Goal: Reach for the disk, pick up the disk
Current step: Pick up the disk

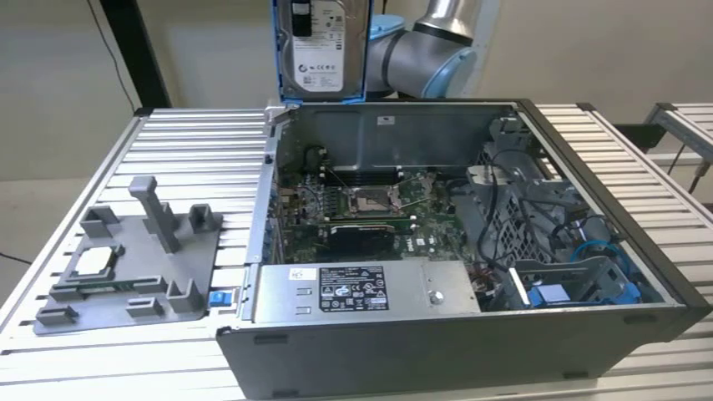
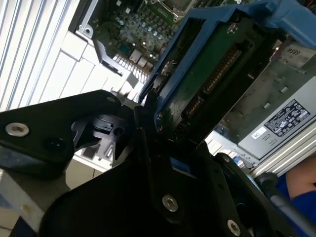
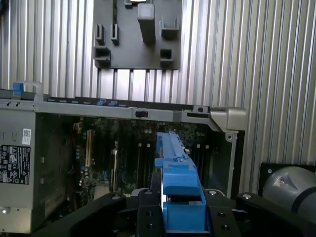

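Hanging upright above the rear wall of the open computer case [image 1: 446,351] in the exterior view, the disk [image 1: 321,50] was clear of the surface [image 1: 189,142]. The fingers [image 3: 148,212] of the gripper [image 3: 182,210] were closed on its blue rails. It was judged rigid, fairly heavy and shock-sensitive; the rails were the proper hold, not the label face. The case rim lay just beneath, with open room above the grey fixture plate [image 1: 145,267].

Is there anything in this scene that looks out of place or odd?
Yes: the disk stands upright in the air above the open computer case, clamped in the gripper rather than mounted inside. Nothing looks spilled or broken.
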Controlling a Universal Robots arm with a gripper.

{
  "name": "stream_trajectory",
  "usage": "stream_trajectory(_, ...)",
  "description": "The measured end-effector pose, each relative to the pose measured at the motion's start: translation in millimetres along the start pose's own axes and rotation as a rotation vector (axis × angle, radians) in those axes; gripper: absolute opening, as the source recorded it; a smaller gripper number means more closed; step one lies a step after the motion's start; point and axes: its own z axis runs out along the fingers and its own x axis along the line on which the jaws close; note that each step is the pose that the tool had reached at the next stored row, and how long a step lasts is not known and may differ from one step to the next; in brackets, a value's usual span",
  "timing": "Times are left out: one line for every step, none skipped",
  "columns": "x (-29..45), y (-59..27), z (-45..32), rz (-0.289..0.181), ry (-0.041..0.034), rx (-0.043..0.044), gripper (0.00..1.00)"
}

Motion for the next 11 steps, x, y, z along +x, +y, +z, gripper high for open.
stream_trajectory(0.2, -4.2, -0.1, 0.0, 0.0, 0.0, 0.0)
stream_trajectory(0.3, -7.8, -0.1, 0.0, 0.0001, 0.0, 0.0)
stream_trajectory(0.5, -11.3, -0.1, 0.0, 0.0, 0.0001, 0.0)
stream_trajectory(0.6, -14.0, -0.1, 0.0, 0.0, 0.0005, 0.0)
stream_trajectory(0.7, -17.0, -0.1, 0.0, 0.0, 0.001, 0.0)
stream_trajectory(0.9, -20.1, 0.0, 0.0, 0.0, 0.0014, 0.0)
stream_trajectory(1.0, -23.4, 0.0, 0.0, 0.0001, 0.0018, 0.0)
stream_trajectory(1.2, -26.8, 0.1, 0.0, 0.0001, 0.0022, 0.0)
stream_trajectory(1.3, -30.7, 0.1, 0.0, 0.0001, 0.0025, 0.0)
stream_trajectory(1.5, -35.0, 0.2, 0.0, 0.0001, 0.0026, 0.0)
stream_trajectory(1.7, -39.5, 0.3, 0.0, 0.0001, 0.0026, 0.0)
